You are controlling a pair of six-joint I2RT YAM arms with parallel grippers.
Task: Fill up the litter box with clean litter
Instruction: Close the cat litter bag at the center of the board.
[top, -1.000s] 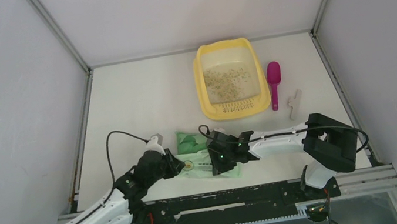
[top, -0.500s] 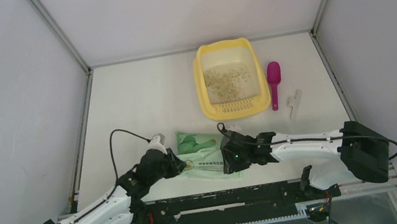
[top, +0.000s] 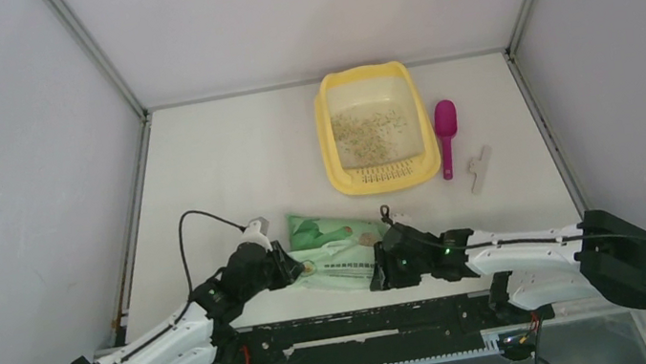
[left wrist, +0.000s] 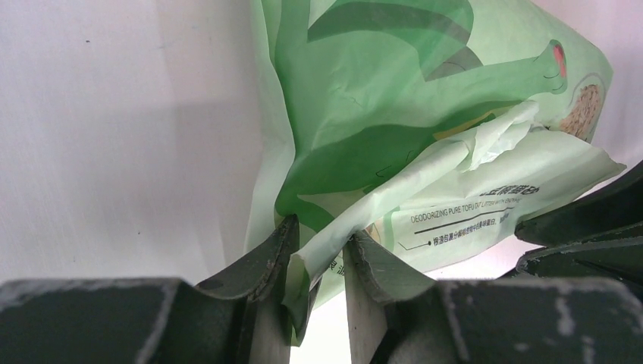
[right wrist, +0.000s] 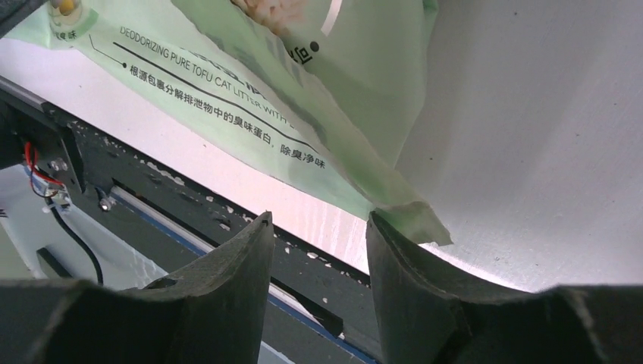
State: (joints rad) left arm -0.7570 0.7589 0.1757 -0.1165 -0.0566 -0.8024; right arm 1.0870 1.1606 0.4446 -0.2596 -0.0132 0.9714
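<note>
The yellow litter box [top: 333,156] stands at the back right with a thin speckled layer of clean litter [top: 369,130] on its floor. A light green printed litter bag [top: 336,246] lies flat near the front. My left gripper [top: 291,269] is shut on a folded edge at the bag's left end; the left wrist view shows the fold pinched between the fingers [left wrist: 318,252], with the bag [left wrist: 394,106] beyond. My right gripper [top: 378,268] is at the bag's right end. In the right wrist view it is open and empty [right wrist: 318,221], the bag's corner [right wrist: 415,218] just past one fingertip.
A magenta scoop [top: 445,135] lies right of the litter box, with a small grey clip [top: 479,168] beside it. The black rail [top: 370,325] runs along the table's front edge, close under both grippers. White walls enclose the table.
My right arm has stretched out low and its gripper has slid right, from over the bag's middle to its right edge. The left gripper has kept its hold; the bag lies slightly flatter.
</note>
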